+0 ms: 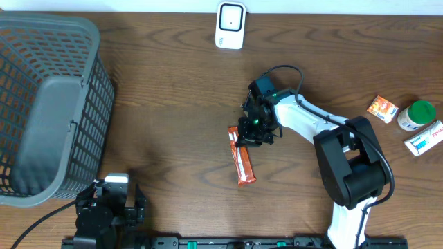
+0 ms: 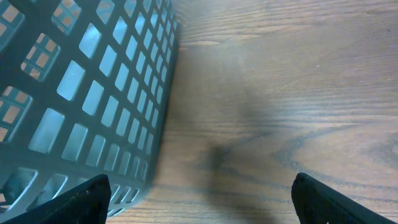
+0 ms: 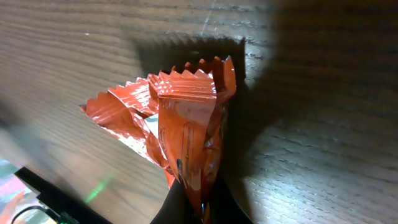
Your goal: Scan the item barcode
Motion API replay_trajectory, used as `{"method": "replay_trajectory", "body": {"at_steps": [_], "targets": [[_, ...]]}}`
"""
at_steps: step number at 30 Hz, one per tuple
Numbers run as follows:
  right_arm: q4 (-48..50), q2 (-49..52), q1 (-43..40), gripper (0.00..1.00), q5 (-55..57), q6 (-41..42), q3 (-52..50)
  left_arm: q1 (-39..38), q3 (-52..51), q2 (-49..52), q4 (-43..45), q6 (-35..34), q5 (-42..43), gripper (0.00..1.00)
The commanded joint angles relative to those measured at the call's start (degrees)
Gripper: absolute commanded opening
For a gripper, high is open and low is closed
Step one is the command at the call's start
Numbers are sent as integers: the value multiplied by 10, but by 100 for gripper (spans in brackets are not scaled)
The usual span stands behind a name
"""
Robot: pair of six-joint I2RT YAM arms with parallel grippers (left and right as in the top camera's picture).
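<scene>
The item is a long orange snack wrapper (image 1: 243, 163) lying on the wooden table, near the centre. My right gripper (image 1: 252, 133) reaches down onto its far end. In the right wrist view the crinkled wrapper (image 3: 189, 130) is pinched between the black fingers, and the right gripper (image 3: 202, 208) is shut on it. No barcode shows on the wrapper. A white scanner (image 1: 230, 25) stands at the table's back edge. My left gripper (image 1: 131, 209) rests at the front left. In its own view the left gripper (image 2: 200, 193) is open with only bare wood between its fingers.
A grey mesh basket (image 1: 48, 104) fills the left side, and its wall (image 2: 93, 99) stands just ahead of the left gripper. At the far right lie a small orange packet (image 1: 382, 108), a green-lidded bottle (image 1: 417, 115) and a white box (image 1: 423, 138).
</scene>
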Motion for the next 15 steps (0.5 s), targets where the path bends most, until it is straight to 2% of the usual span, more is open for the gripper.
{"method": "replay_trajectory", "body": {"at_steps": [1,5,9,11,15], "targets": [[-13,21,-2,2,153,14,-50,2,-1,-2,0,1,3,92],[-23,-81,-9,1,133,32,-50,2,-1,-2,0,1,3,92],[-50,-178,-24,1,127,118,-50,2,-1,-2,0,1,3,92],[-56,-239,-34,1,79,164,-50,2,-1,-2,0,1,3,92],[-64,-301,-35,1,57,277,-50,2,-1,-2,0,1,3,92]]}}
